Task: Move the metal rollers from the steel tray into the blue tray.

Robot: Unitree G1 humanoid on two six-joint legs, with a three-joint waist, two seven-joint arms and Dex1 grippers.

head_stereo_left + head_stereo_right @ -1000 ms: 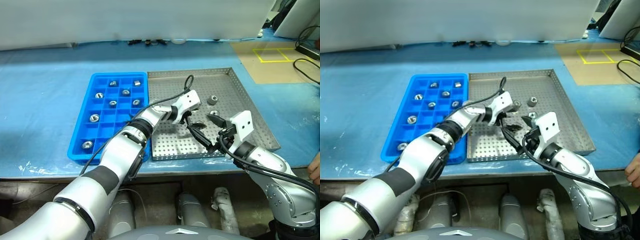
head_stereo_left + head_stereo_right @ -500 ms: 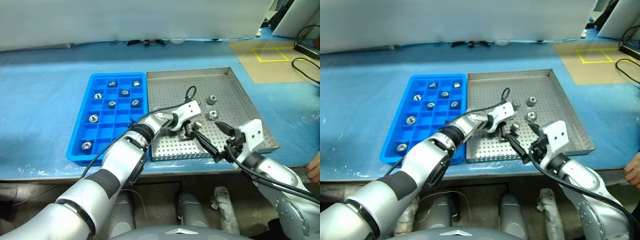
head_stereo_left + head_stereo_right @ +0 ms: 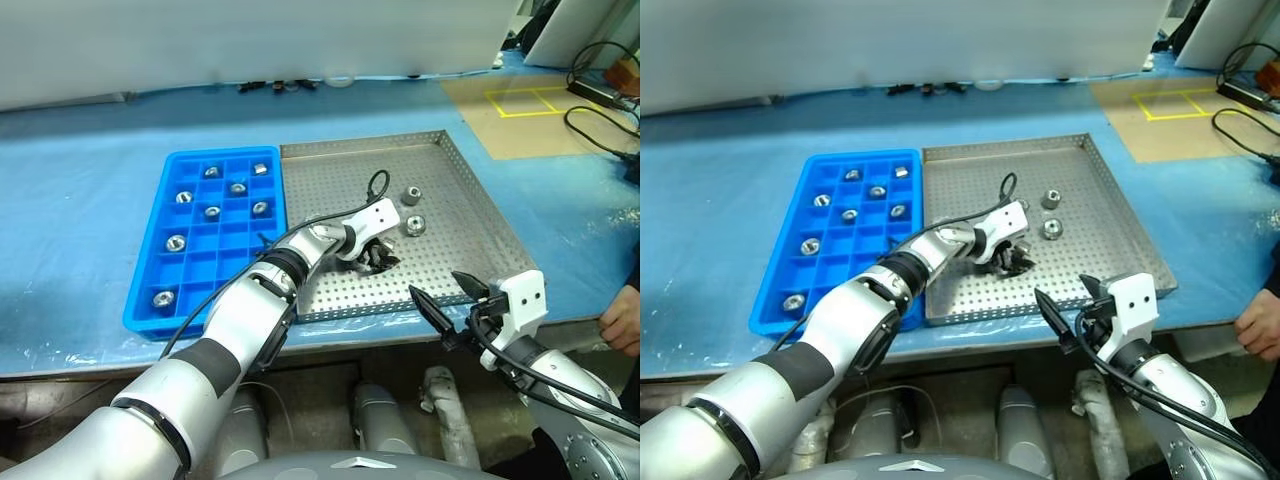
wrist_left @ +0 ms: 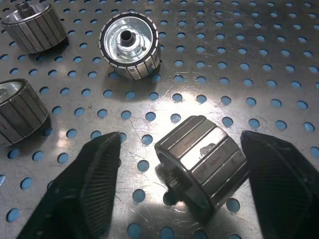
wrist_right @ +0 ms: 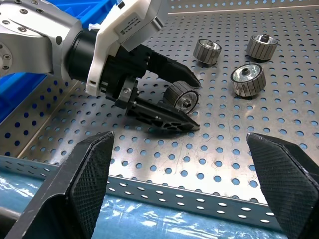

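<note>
The steel tray holds several metal rollers. One roller lies on its side between the fingers of my left gripper, which is open around it, with a gap on one side only. Three more rollers rest close by on the perforated sheet; two of them show in the head views. The blue tray sits just left of the steel tray, with several rollers in its compartments. My right gripper hangs open and empty over the steel tray's front edge.
A person's hand shows at the right edge, near the table's front. A brown mat with yellow tape and cables lie at the back right. Small dark items sit along the table's back edge.
My left gripper sank onto the tray and its fingers narrowed around the roller. My right arm drew back from over the tray to its front edge. The camera turned slightly.
</note>
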